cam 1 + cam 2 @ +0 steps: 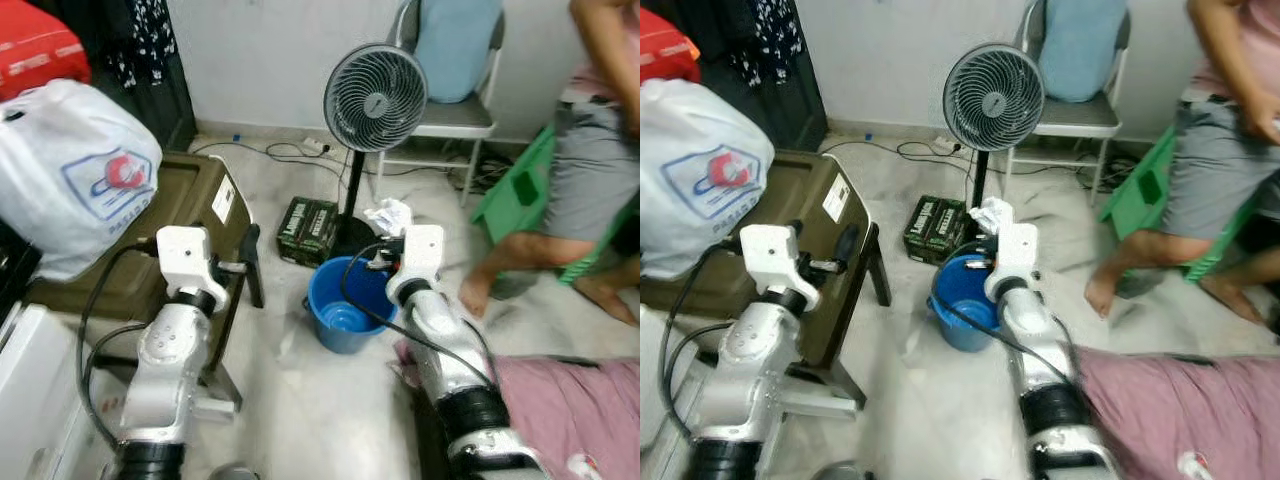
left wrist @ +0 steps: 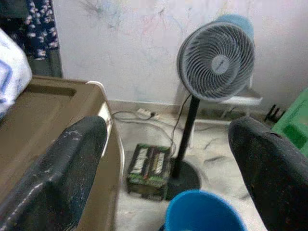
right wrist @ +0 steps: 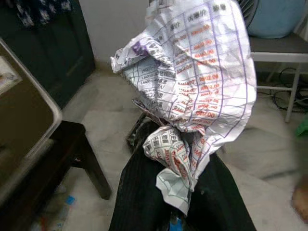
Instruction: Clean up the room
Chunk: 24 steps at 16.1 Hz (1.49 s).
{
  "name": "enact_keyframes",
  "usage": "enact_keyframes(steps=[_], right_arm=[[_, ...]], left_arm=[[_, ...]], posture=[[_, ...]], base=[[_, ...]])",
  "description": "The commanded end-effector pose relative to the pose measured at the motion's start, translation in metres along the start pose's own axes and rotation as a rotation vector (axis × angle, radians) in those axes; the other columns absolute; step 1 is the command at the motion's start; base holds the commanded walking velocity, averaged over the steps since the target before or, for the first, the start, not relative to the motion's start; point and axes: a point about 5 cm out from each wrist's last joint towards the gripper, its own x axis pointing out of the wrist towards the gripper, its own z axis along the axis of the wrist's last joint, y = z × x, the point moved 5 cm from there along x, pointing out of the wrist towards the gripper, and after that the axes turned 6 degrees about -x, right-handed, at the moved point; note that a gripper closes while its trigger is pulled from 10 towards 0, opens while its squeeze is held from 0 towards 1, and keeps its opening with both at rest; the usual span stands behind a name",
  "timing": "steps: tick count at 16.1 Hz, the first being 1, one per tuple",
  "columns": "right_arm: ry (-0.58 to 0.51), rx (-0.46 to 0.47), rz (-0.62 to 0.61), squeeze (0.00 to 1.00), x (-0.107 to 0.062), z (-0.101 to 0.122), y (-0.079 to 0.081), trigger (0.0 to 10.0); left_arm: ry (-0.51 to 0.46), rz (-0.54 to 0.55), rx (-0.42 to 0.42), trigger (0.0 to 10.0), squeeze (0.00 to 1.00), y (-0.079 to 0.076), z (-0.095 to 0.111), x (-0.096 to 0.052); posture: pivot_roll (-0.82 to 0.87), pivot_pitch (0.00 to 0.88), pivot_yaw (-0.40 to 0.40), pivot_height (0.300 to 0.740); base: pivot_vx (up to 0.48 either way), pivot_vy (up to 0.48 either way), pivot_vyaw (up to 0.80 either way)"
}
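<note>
Right gripper (image 3: 180,192) has its fingers clamped on crumpled paper (image 3: 192,82) high above the floor, so the drop into the blue bucket (image 1: 345,305) isn't close yet. Left gripper (image 2: 168,159) is moving at 9 o'clock with fingers apart; a pink cloth (image 1: 570,400) is still on the floor.

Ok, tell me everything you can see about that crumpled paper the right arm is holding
The crumpled white printed paper is a thin sheet scrunched into a loose wad, with a purple grid and rows of red and dark print, like a price list. It looks light and creased all over. The right pincer is shut on its lower end, so most of it sticks out beyond the black fingers. From the head it shows as a white lump just past the far rim of the round blue plastic bucket, by the pedestal fan's base.
</note>
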Motion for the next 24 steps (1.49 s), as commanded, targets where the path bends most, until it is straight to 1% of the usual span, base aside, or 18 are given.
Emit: enact_keyframes(steps=[1, 9, 13, 15, 16, 17, 19, 20, 21, 22, 23, 24], right_arm=[[-0.022, 0.015, 0.015, 0.0, 0.004, 0.009, 0.009, 10.0], [-0.043, 0.014, 0.025, 0.0, 0.006, 0.014, 0.01, 10.0], [-0.038, 0.017, 0.021, 0.0, 0.008, 0.014, 0.01, 10.0], [-0.02, -0.002, 0.002, 0.0, 0.009, 0.01, 0.008, 10.0], [0.005, -0.007, -0.02, 0.0, 0.009, 0.004, 0.005, 10.0], [0.041, -0.004, -0.033, 0.0, 0.006, -0.005, 0.004, 10.0], [0.111, -0.008, -0.058, 0.0, 0.007, -0.02, 0.003, 10.0], [0.146, -0.008, -0.082, 0.0, 0.008, -0.027, -0.001, 10.0], [0.18, -0.015, -0.108, 0.0, 0.009, -0.032, -0.005, 10.0], [0.247, -0.002, -0.151, 0.0, 0.007, -0.045, -0.011, 10.0], [0.293, -0.002, -0.181, 0.0, 0.005, -0.054, -0.014, 10.0], [0.314, 0.0, -0.192, 0.0, 0.003, -0.059, -0.015, 10.0]], left_arm=[[-0.006, 0.017, 0.019, 10.0, 0.0, 0.009, 0.003, -0.003], [-0.009, 0.021, 0.024, 10.0, 0.0, 0.009, 0.003, -0.001], [-0.01, 0.032, 0.035, 10.0, 0.0, 0.011, 0.004, -0.001], [-0.004, 0.034, 0.037, 10.0, 0.0, 0.013, 0.003, -0.004], [-0.002, 0.036, 0.04, 10.0, 0.0, 0.014, 0.004, -0.007], [-0.001, 0.05, 0.048, 10.0, 0.0, 0.016, 0.004, -0.014], [0.006, 0.058, 0.051, 10.0, 0.0, 0.019, 0.003, -0.017], [0.014, 0.055, 0.058, 10.0, 0.0, 0.019, 0.002, -0.017], [0.009, 0.025, 0.082, 10.0, 0.0, 0.014, 0.005, -0.018], [0.016, -0.054, 0.113, 10.0, 0.0, 0.006, 0.007, -0.021], [0.035, -0.108, 0.14, 10.0, 0.0, 0.0, 0.006, -0.025], [0.044, -0.136, 0.161, 10.0, 0.0, -0.003, 0.005, -0.027]], posture=[[0.02, 0.0, -0.023, 0.74], [0.02, 0.0, -0.028, 0.74], [0.03, 0.0, -0.031, 0.74], [0.04, 0.0, -0.036, 0.74], [0.06, 0.0, -0.042, 0.74], [0.07, 0.0, -0.05, 0.74], [0.07, 0.0, -0.051, 0.74], [0.07, 0.0, -0.046, 0.74], [0.08, 0.0, -0.039, 0.74], [0.08, 0.0, -0.028, 0.74], [0.08, 0.0, -0.027, 0.74], [0.09, 0.0, -0.023, 0.74]], base=[[0.48, 0.0, 0.0], [0.48, 0.0, 0.0], [0.427, 0.0, 0.0], [0.274, 0.0, 0.0], [0.262, 0.0, 0.0], [0.262, 0.0, 0.0], [0.124, 0.0, 0.0], [0.244, 0.0, 0.0], [0.0, 0.0, 0.0], [0.0, 0.0, 0.0], [0.0, 0.0, 0.0], [0.0, 0.0, 0.0]])
